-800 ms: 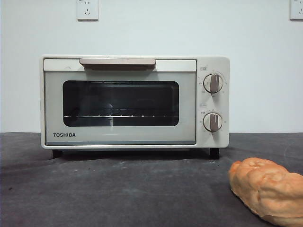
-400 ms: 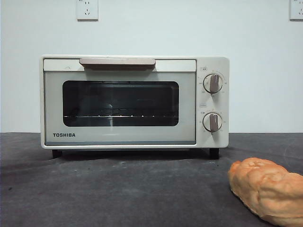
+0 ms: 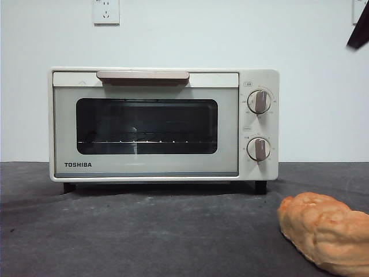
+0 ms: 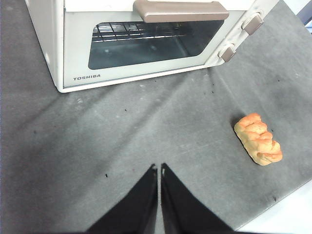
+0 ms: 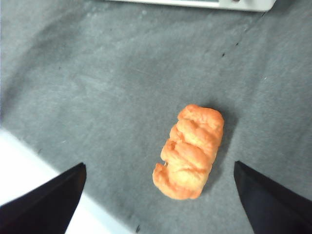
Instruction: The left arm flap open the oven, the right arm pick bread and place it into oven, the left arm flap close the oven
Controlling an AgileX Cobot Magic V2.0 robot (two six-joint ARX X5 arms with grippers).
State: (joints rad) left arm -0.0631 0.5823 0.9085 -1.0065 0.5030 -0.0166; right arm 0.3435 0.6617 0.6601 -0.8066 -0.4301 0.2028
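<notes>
The cream-white oven [image 3: 164, 124] stands at the back of the grey mat with its door shut and its beige handle [image 3: 143, 75] across the top; the left wrist view shows the oven [image 4: 141, 41] too. The bread [image 3: 326, 231] lies on the mat at the front right, clear of the oven. My right gripper [image 5: 158, 183] hovers open above the bread [image 5: 190, 151], which lies well below its jaws. A black tip [image 3: 360, 29] shows at the top right corner of the front view. My left gripper [image 4: 159, 169] is shut above bare mat, well short of the oven, with the bread [image 4: 258, 139] off to its side.
Two knobs [image 3: 259, 101] sit on the oven's right panel. The mat's edge and a white surface [image 5: 29, 161] lie close to the bread. Wall sockets [image 3: 106, 11] hang behind the oven.
A black arm tip has come into the top right corner of the front view. The oven and the bread have not moved.
</notes>
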